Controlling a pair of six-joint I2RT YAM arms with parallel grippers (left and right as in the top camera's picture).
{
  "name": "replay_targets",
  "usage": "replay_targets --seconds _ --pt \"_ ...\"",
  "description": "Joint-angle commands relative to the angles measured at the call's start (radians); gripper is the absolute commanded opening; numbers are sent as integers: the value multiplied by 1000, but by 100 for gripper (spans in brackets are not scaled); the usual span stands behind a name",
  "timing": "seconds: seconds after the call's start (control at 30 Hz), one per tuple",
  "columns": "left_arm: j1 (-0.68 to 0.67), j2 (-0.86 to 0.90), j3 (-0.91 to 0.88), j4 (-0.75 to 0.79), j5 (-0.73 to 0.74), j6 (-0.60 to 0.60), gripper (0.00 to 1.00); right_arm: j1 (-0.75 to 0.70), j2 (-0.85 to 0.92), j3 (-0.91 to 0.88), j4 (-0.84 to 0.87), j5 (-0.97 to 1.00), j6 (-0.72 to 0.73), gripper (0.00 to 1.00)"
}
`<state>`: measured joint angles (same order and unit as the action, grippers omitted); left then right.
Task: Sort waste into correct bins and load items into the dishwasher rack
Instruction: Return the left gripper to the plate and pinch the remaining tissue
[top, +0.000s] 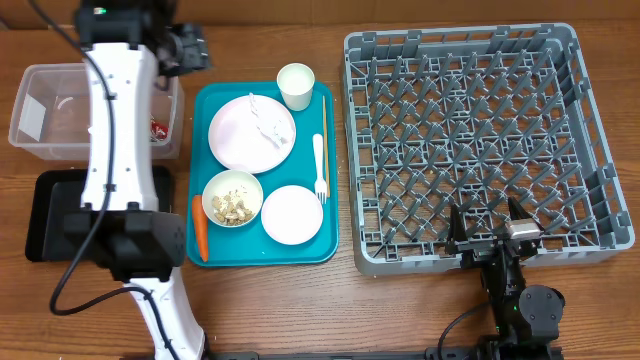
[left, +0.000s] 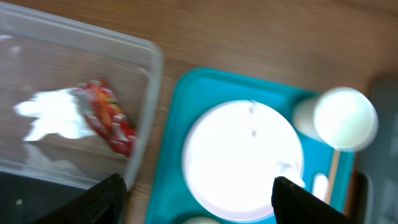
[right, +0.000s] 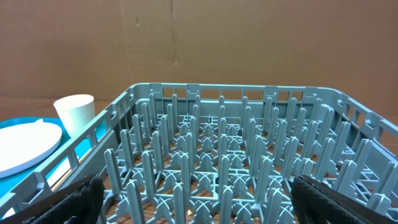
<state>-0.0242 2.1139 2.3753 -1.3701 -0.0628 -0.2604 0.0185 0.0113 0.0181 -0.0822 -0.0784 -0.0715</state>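
My left gripper (top: 190, 50) hangs open and empty above the gap between the clear tub (top: 40, 145) and the teal tray (top: 215, 100). In the left wrist view, the gripper (left: 199, 202) is seen to the right of the tub (left: 152, 68), which holds a red wrapper (left: 109, 118) and a white napkin (left: 53, 115). On the tray lie a large plate (top: 240, 135), a cup (top: 295, 86), a bowl of food scraps (top: 232, 198), a small plate (top: 292, 213), a fork (top: 320, 168), chopsticks (top: 324, 115) and a carrot (top: 199, 228). My right gripper (top: 490, 235) stands open at the grey rack's (top: 485, 130) near edge.
A black tray (top: 45, 215) lies in front of the clear tub, partly under my left arm. Small white bits sit on the large plate. The right wrist view looks over the rack's pegs (right: 236, 155) towards the cup (right: 76, 112).
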Motion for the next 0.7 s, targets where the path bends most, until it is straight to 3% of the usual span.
replay_targets --seconds 0.0,0.17,0.33,0.67 --pt "-98 -5 -79 8 5 -53 77 -5 -8 -10 5 -2 -4 100" --pt "-171 -5 -229 122 5 -157 82 -5 -8 -10 5 -2 -4 100" --pt "-179 -5 -360 245 16 -306 78 -5 -8 -10 5 -2 -4 100" --pt "-179 -1 -572 440 38 -403 76 -5 -8 -10 5 -2 -4 100"
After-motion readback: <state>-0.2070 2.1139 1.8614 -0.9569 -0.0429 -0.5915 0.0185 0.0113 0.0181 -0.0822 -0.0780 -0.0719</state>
